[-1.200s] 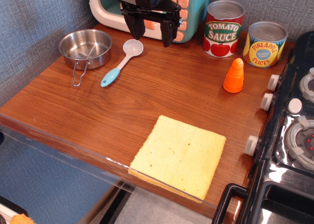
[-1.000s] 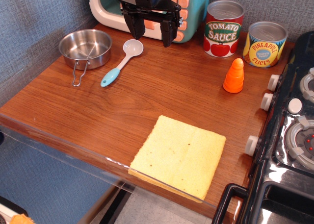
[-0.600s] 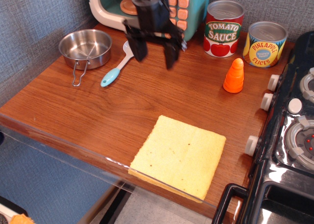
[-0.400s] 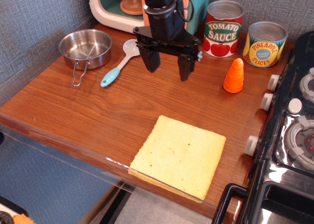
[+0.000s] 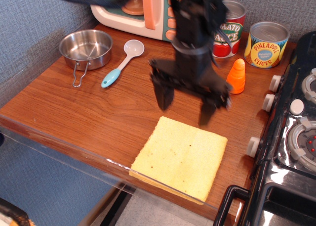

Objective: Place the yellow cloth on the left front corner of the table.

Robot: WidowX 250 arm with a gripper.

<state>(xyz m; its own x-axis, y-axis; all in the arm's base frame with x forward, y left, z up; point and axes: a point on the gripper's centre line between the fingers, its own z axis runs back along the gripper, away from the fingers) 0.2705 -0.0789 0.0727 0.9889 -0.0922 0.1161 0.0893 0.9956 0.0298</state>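
The yellow cloth (image 5: 181,158) lies flat on the brown wooden table (image 5: 89,112), at the front edge towards the right, its near corner over the clear plastic strip. My black gripper (image 5: 184,109) hangs open just above the cloth's far edge, jaws spread wide and pointing down. One finger (image 5: 163,95) is over the table left of the cloth's far corner, the other (image 5: 208,110) over its far edge. It holds nothing.
A steel bowl (image 5: 85,49) and a blue-handled spoon (image 5: 122,63) lie at the back left. A toy microwave (image 5: 133,8), tomato sauce can (image 5: 230,28), pineapple can (image 5: 266,44) and orange cone (image 5: 237,75) stand at the back. A black toy stove (image 5: 291,152) is on the right.
My gripper has moved from in front of the microwave forward and to the right, coming down to just above the cloth's far edge. It stayed open. The cloth has not moved.
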